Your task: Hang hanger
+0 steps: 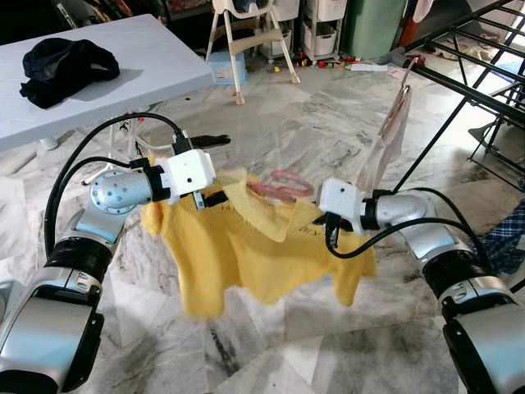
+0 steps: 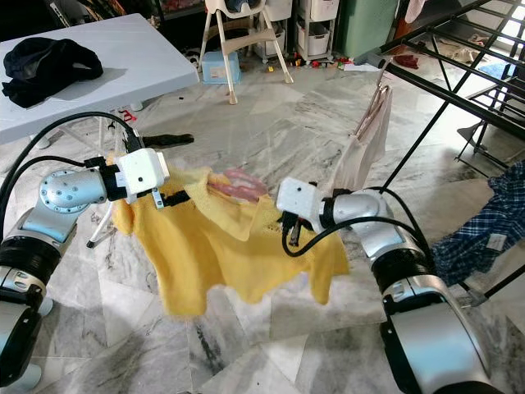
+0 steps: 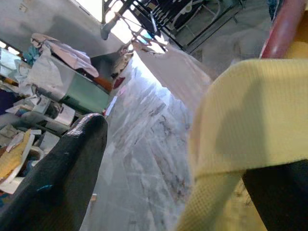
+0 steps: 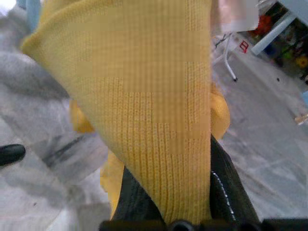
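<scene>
A yellow shirt point(image 1: 238, 246) hangs spread between my two grippers above the marble floor. A pink hanger point(image 1: 283, 185) sits in its neck opening, and its red bar point(image 3: 284, 26) shows past the cloth in the left wrist view. My left gripper point(image 1: 220, 168) is at the shirt's left shoulder and is open. One of its fingers point(image 3: 67, 163) is bare and the other sits under the yellow cloth. My right gripper point(image 1: 312, 217) is at the right shoulder, shut on a fold of the shirt point(image 4: 159, 110).
A black drying rack point(image 1: 467, 90) stands to the right, with a pale garment point(image 1: 392, 135) hanging from its near bar. A grey table point(image 1: 156, 66) with a black garment point(image 1: 66, 66) is at the left. A high chair point(image 1: 250, 41) stands behind. Checked cloth point(image 1: 504, 230) lies at the far right.
</scene>
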Tool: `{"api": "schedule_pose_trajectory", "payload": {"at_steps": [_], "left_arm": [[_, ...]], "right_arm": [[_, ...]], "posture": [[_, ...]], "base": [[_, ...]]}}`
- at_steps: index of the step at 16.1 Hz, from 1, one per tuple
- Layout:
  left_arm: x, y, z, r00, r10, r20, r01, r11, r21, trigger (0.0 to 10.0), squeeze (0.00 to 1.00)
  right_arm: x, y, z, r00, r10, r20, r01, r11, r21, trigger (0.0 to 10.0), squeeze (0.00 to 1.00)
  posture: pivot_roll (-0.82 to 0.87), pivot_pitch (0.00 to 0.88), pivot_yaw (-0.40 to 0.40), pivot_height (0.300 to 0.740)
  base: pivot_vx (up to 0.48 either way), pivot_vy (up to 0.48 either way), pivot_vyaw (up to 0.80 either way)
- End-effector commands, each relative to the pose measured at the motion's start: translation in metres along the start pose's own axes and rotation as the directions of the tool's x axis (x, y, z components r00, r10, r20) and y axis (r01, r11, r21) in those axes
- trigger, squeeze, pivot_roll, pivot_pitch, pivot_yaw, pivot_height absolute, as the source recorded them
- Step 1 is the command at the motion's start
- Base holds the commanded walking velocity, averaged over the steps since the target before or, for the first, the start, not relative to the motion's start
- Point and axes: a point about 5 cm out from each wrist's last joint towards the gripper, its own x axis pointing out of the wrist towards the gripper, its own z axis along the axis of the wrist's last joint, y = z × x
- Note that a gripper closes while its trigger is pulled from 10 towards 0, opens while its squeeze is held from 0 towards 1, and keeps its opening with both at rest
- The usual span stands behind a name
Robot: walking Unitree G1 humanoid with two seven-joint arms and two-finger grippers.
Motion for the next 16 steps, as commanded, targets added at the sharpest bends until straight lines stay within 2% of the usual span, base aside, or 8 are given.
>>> {"api": "schedule_pose_trajectory", "payload": {"at_steps": [1,3,4,8,11,14,16], "left_arm": [[-0.006,0.013,0.006,1.0,0.024,0.008,-0.024,0.999,0.027,10.0,1.0],[-0.007,0.012,0.004,1.0,-0.024,-0.01,0.024,1.0,0.016,10.0,1.0],[-0.009,0.006,0.0,0.995,-0.099,-0.023,0.098,0.995,-0.035,10.0,1.0],[-0.01,0.002,0.0,0.995,-0.102,0.008,0.103,0.99,-0.099,10.0,1.0],[-0.011,0.005,0.008,0.994,-0.085,0.07,0.095,0.984,-0.15,10.0,1.0],[-0.019,0.005,0.008,0.991,-0.12,0.056,0.127,0.978,-0.163,10.0,1.0],[-0.021,0.011,0.009,0.997,-0.05,0.05,0.057,0.985,-0.163,10.0,1.0]], "right_arm": [[0.004,0.001,0.001,1.0,-0.003,-0.011,0.002,1.0,-0.027,0.0,0.0],[0.004,-0.001,0.0,0.999,-0.029,-0.029,0.028,0.999,-0.03,0.0,0.0],[0.004,-0.002,0.0,0.998,-0.046,-0.037,0.045,0.998,-0.036,0.0,0.0],[0.003,-0.004,-0.004,0.994,-0.087,-0.07,0.085,0.996,-0.036,0.0,0.0],[0.001,-0.004,-0.009,0.989,-0.112,-0.097,0.11,0.993,-0.031,0.0,0.0],[-0.001,-0.008,-0.013,0.977,-0.163,-0.139,0.16,0.987,-0.03,0.0,0.0],[-0.002,-0.01,-0.014,0.972,-0.184,-0.147,0.183,0.983,-0.025,0.0,0.0]], "posture": [[-0.11,0.051,0.048,0.74],[-0.11,0.051,0.047,0.74],[-0.11,0.053,0.048,0.74],[-0.11,0.055,0.048,0.74],[-0.11,0.056,0.049,0.74],[-0.11,0.054,0.046,0.74],[-0.11,0.053,0.046,0.74]], "base": [[0.0,0.0,0.0],[0.0,0.0,0.0],[0.0,0.0,0.0],[0.0,0.0,0.0],[0.0,0.0,0.0],[0.0,0.0,0.0],[0.0,0.0,0.0]]}}
